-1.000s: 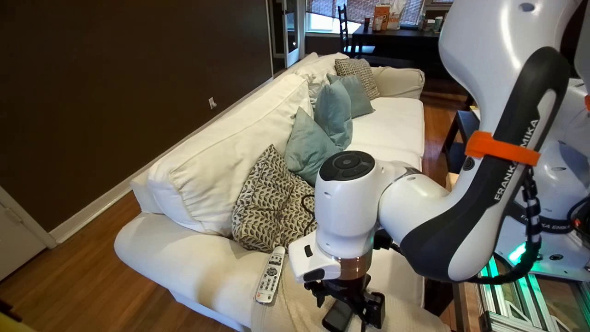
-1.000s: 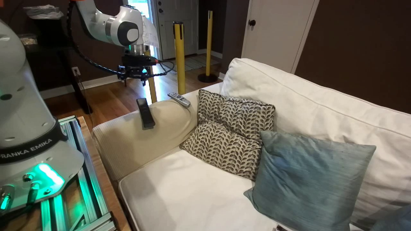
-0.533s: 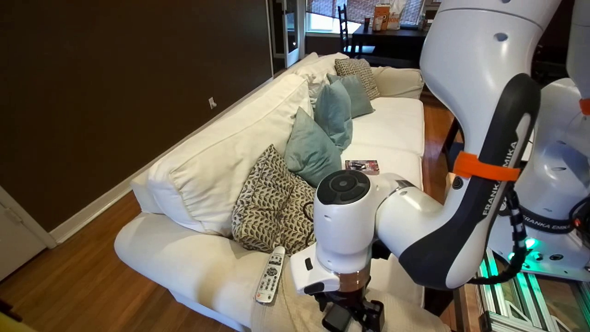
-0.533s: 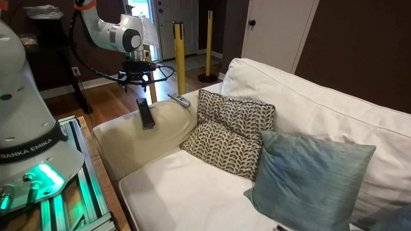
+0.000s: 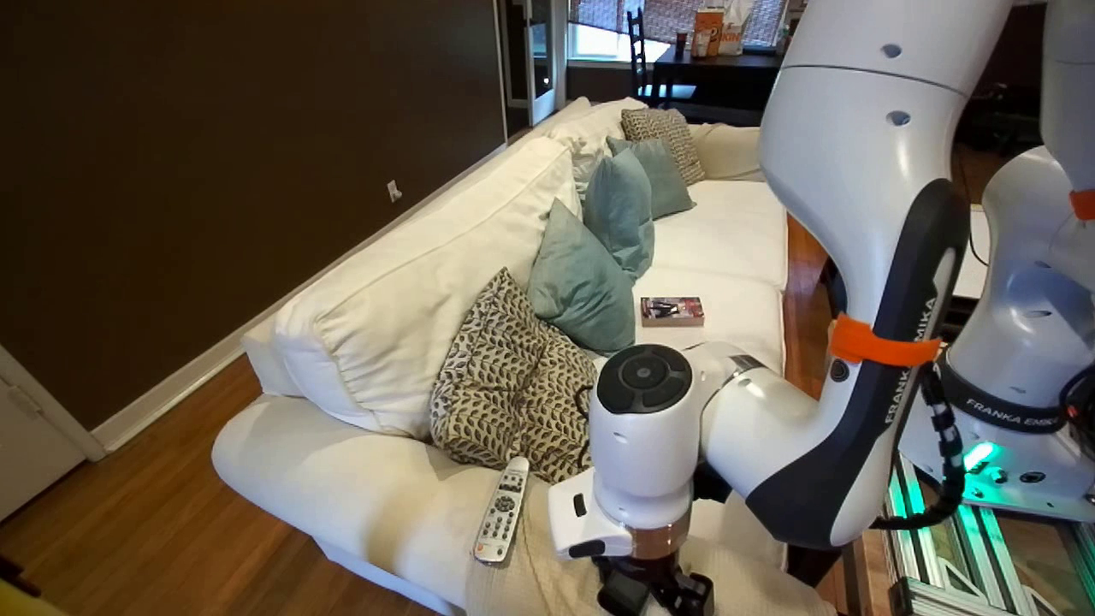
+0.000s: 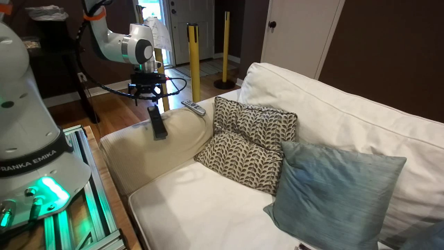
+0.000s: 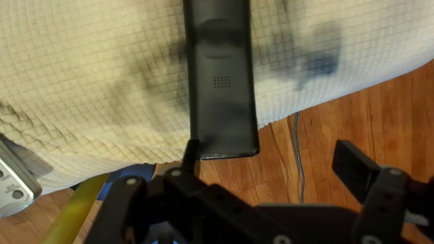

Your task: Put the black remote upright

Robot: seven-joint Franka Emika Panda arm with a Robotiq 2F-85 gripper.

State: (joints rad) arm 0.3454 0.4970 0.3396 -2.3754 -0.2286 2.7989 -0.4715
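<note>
As you read an exterior view from its left edge, the arm's base (image 6: pixel 20 186) comes first, glowing green beside the sofa (image 6: pixel 201 211). Next, your gripper (image 6: pixel 145 101) hangs near the far end of the black remote (image 6: pixel 157 123), its jaws spread wide apart. The black remote lies on its broad face across the beige-covered armrest (image 6: pixel 135 154), that far end reaching past the armrest's visible edge. In the wrist view a small grid of dots (image 7: pixel 222 82) faces you, and a fingertip (image 7: pixel 191 154) overlaps the remote's left corner, though you cannot tell whether they touch; the opposite fingertip (image 7: pixel 353 167) stands well to the right, apart from it. Farther right along the sofa, you have the silver-grey remote (image 6: pixel 193 107) lying buttons up on the armrest, with a leaf-patterned cushion (image 6: pixel 248 146) near it. At the right of your view, a blue-green cushion (image 6: pixel 340 194) leans against the white sofa back (image 6: pixel 347 114).
</note>
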